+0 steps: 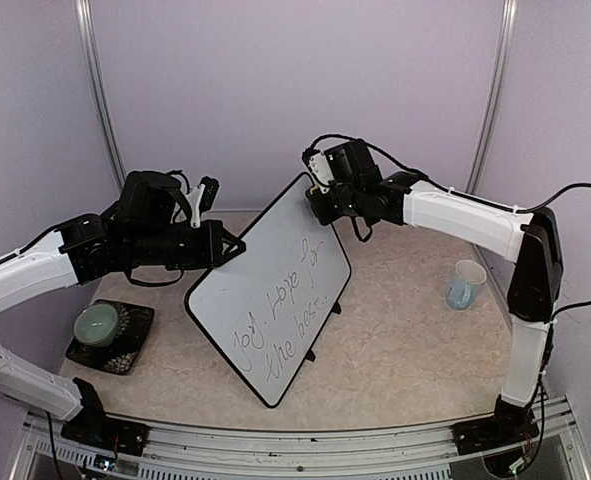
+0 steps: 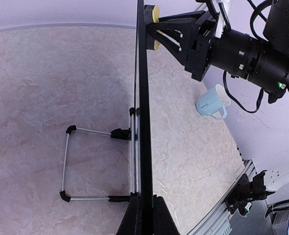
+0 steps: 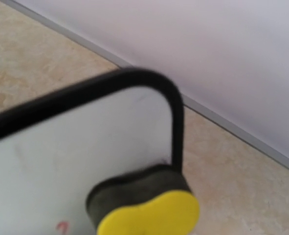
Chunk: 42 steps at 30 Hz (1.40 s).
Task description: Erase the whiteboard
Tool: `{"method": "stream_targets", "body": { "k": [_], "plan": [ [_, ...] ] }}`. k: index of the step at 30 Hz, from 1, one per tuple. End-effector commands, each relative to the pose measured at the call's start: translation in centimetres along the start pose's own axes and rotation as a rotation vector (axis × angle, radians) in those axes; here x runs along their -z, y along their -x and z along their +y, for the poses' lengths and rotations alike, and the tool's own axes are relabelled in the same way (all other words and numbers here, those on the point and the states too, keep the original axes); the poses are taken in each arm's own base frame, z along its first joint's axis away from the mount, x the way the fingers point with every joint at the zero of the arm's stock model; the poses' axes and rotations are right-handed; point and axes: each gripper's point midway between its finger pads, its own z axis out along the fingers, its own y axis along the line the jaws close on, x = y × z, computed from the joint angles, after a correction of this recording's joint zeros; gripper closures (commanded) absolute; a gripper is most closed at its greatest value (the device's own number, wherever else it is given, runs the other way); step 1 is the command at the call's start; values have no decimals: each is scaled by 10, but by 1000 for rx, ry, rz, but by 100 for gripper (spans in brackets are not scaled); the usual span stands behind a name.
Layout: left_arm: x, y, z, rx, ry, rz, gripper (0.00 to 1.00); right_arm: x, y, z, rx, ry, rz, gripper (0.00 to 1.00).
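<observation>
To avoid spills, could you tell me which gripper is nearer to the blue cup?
Right. The right gripper holds the eraser at the far corner of the whiteboard, on the side facing the cup; the left gripper clamps the opposite edge.

The whiteboard [image 1: 260, 265] stands tilted on the beige tabletop [image 1: 405, 350], resting on small black feet. Dark handwriting [image 1: 290, 320] covers its lower half. The left claw [image 1: 237, 247] meets the board at its left edge, and from here it seems closed on the frame. The right claw [image 1: 320, 205] is at the top corner of the board; how its jaws stand is not clear from above. A green bowl [image 1: 97, 322] sits on a dark tray [image 1: 141, 318] at the left, and a pale blue cup [image 1: 465, 284] stands well apart at the right.
</observation>
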Motion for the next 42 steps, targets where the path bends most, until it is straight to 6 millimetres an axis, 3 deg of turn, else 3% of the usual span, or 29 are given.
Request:
{"method": "stream_targets", "body": {
  "k": [1,7,15,23,31,34,42],
  "plan": [
    [9,-1,-21,-40,-97,3,100,-7,12,0,-30,-13,-64,100],
    [8,-1,-21,-39,-101,4,100,-5,5,32,-35,144,-119,100],
    [6,0,-21,-37,-102,7,100,-4,-10,63,16,187,-100,100],
    [6,0,-21,-34,-103,8,100,14,-5,75,26,223,-138,100],
    [7,1,-22,-34,-105,5,100,37,-12,107,82,278,-145,100],
    [7,1,-23,-35,-107,5,100,37,-12,95,57,228,-135,100],
    [11,1,-23,-33,-106,-1,100,20,3,9,-84,29,-133,100]
  ]
}}
